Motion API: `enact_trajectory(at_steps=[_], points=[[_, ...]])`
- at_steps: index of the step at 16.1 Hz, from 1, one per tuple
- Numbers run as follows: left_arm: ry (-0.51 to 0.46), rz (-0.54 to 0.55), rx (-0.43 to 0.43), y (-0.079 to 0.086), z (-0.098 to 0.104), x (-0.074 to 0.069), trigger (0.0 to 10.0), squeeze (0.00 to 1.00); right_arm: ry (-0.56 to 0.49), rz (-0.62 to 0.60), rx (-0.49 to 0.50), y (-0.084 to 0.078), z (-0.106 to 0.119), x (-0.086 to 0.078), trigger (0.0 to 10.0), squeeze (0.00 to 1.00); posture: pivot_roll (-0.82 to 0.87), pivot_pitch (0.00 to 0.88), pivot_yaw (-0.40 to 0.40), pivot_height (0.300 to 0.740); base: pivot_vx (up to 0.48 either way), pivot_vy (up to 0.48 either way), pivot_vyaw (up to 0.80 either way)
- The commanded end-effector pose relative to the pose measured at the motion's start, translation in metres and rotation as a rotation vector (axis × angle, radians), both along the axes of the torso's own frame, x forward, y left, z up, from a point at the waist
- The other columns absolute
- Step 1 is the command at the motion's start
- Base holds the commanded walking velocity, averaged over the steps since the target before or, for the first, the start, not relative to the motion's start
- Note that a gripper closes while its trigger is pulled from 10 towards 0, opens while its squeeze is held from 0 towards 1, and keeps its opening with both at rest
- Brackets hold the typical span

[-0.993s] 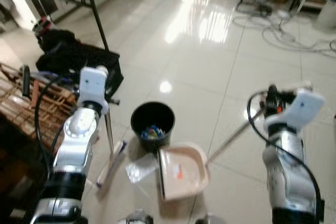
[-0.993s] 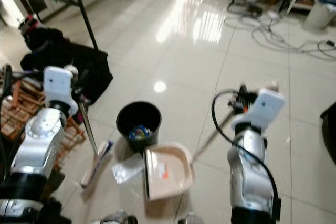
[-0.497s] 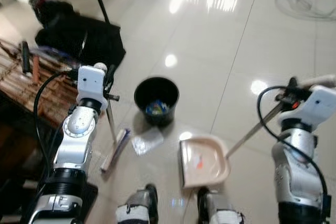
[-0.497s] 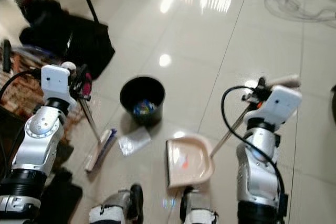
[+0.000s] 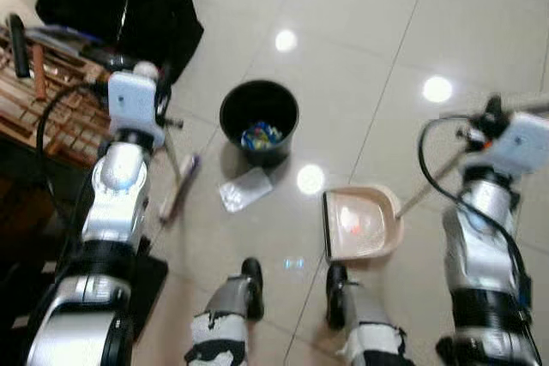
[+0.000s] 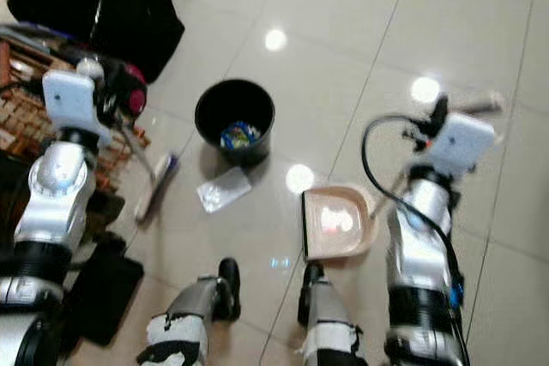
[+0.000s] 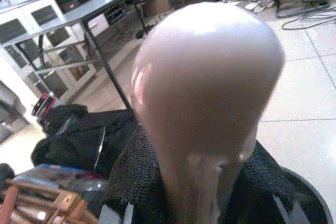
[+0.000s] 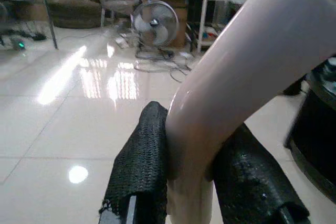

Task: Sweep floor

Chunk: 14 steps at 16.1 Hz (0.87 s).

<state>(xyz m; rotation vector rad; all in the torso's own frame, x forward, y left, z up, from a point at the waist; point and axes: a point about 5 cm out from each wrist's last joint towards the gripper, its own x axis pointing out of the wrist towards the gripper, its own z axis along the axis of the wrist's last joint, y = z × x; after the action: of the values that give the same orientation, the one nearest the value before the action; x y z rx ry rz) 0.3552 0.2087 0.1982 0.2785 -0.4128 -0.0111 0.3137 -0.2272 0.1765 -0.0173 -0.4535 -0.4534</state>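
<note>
Pink dustpan (image 5: 361, 223) now sits farther from the black bin (image 5: 258, 120); right gripper (image 8: 197, 169) clamps its handle, left gripper (image 7: 202, 179) the broom (image 5: 176, 184); clear wrapper (image 5: 245, 189) beside the bin remains unswept.

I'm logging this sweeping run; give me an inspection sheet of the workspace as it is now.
Surface: glossy tiled floor with light reflections.
Job's things: broom, head on the floor left of the bin; pink dustpan on the floor by the robot's right foot; clear wrapper lying on the floor below the bin.
Clutter: colourful litter inside the bin; black bag; wooden rack.
Grippers: left tool shut on the broom handle; right tool shut on the dustpan handle.
Cables: floor cables by the fan.
Surroundings: table, chairs, cabinet in the wrist views.
</note>
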Motion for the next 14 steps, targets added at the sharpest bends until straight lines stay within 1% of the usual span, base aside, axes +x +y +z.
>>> enact_trajectory(at_steps=[1, 2, 3, 4, 6, 8, 9, 11, 13, 14], points=[[-0.007, -0.010, 0.011, 0.000, -0.002, 0.001, 10.0, 0.00, -0.047, -0.037, -0.029, -0.004, 0.001, 0.001, 10.0, 0.00, 0.13, 0.516, 0.110, 0.740, 0.000, 0.000, 0.00], [-0.013, -0.028, 0.003, -0.004, -0.001, 0.003, 10.0, 0.00, -0.057, -0.052, -0.029, -0.006, 0.002, 0.003, 10.0, 0.00, 0.14, 0.519, 0.116, 0.740, 0.000, 0.000, 0.00], [-0.012, -0.068, -0.005, -0.013, -0.001, 0.006, 10.0, 0.00, -0.084, -0.080, -0.036, -0.008, 0.004, 0.004, 10.0, 0.00, 0.14, 0.520, 0.117, 0.740, 0.000, 0.000, 0.00], [-0.013, -0.078, -0.004, -0.015, -0.001, 0.007, 10.0, 0.00, -0.095, -0.087, -0.041, -0.008, 0.005, 0.004, 10.0, 0.00, 0.15, 0.521, 0.123, 0.740, 0.000, 0.000, 0.00], [0.022, -0.142, -0.023, -0.030, -0.011, 0.010, 10.0, 0.00, -0.151, -0.070, -0.039, 0.005, 0.009, 0.007, 10.0, 0.00, 0.16, 0.516, 0.130, 0.740, 0.000, 0.000, 0.00], [0.057, -0.181, -0.031, -0.040, -0.021, 0.010, 10.0, 0.00, -0.161, -0.031, -0.048, 0.021, 0.004, 0.011, 10.0, 0.00, 0.17, 0.505, 0.138, 0.740, 0.000, 0.000, 0.00], [0.067, -0.210, -0.039, -0.046, -0.024, 0.010, 10.0, 0.00, -0.166, -0.022, -0.037, 0.027, 0.001, 0.011, 10.0, 0.00, 0.17, 0.505, 0.142, 0.740, 0.000, 0.000, 0.00], [0.075, -0.273, -0.097, -0.062, -0.024, 0.013, 10.0, 0.00, -0.153, -0.013, -0.015, 0.038, -0.005, 0.013, 10.0, 0.00, 0.16, 0.509, 0.148, 0.740, 0.000, 0.000, 0.00], [0.065, -0.319, -0.149, -0.079, -0.020, 0.014, 10.0, 0.00, -0.107, 0.000, -0.006, 0.051, -0.015, 0.017, 10.0, 0.00, 0.16, 0.507, 0.155, 0.740, 0.000, 0.000, 0.00], [0.062, -0.329, -0.164, -0.083, -0.019, 0.014, 10.0, 0.00, -0.100, 0.005, -0.003, 0.054, -0.017, 0.018, 10.0, 0.00, 0.16, 0.506, 0.155, 0.740, 0.000, 0.000, 0.00]])
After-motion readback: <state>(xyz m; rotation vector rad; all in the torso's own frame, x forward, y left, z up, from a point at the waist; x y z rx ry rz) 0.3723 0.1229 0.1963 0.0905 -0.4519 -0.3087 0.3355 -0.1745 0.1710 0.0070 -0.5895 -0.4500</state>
